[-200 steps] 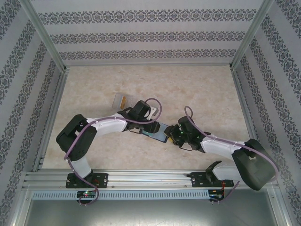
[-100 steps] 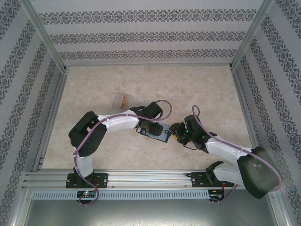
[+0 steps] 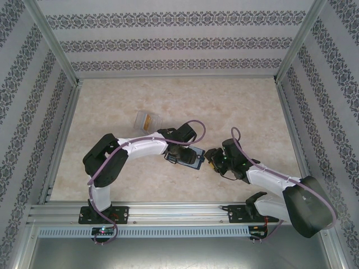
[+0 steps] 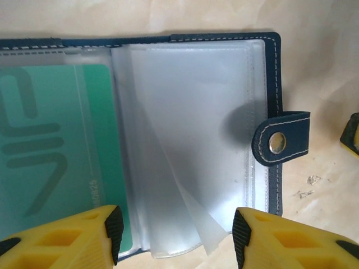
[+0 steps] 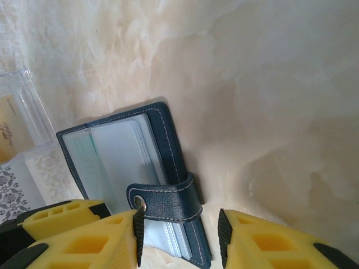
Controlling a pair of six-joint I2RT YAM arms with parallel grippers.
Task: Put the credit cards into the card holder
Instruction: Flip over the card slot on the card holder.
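Note:
The card holder (image 4: 190, 129) lies open on the table, dark navy with clear sleeves, and a green card (image 4: 56, 157) sits in its left sleeve. In the top view the card holder (image 3: 189, 156) lies between both grippers. My left gripper (image 4: 176, 235) hovers open over its near edge, with loose sleeve pages below the gap. My right gripper (image 5: 179, 238) is open to the right of the clasp tab (image 5: 167, 200); both its pads stand clear. A yellow-orange credit card (image 3: 147, 120) lies inside the clear plastic box (image 3: 145, 119).
The clear box (image 5: 17, 120) sits just behind and left of the card holder. Patterned walls and metal posts enclose the table (image 3: 247, 106). My right gripper's yellow finger (image 4: 351, 134) shows at the left wrist view's right edge.
My left arm has moved only slightly, staying over the card holder. The right gripper has shifted slightly right. The card holder has stayed where it was.

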